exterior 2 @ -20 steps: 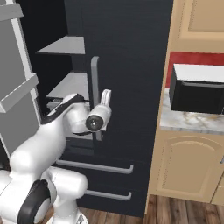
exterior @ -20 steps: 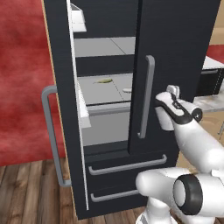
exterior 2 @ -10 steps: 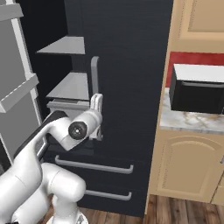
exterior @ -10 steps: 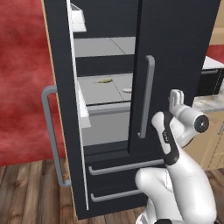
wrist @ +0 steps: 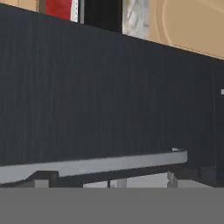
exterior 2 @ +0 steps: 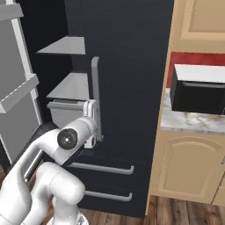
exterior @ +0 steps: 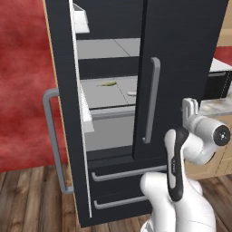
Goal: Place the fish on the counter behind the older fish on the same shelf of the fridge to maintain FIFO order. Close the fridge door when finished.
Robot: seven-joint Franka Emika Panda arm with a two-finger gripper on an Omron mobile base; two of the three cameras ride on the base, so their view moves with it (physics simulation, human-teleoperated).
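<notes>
The slender olive fish lies far back on the light-grey shelf of the black fridge. The pale oval older fish lies nearer the front, to its right. The fridge's left door stands open. My gripper is open and holds nothing. It hovers in front of the closed right door, just right of its grey bar handle. From the other side my gripper sits beside that handle. The hand view faces the black door and the handle bar.
A wide grey drawer sits under the shelf, and two black bottom drawers lie below. A black microwave stands on the marble counter to the right of the fridge. My folded arm rises in front of the drawers.
My arm has folded down and back, and the hand has shifted slightly right and lower in front of the right door. Both fish and the open door have stayed put.
</notes>
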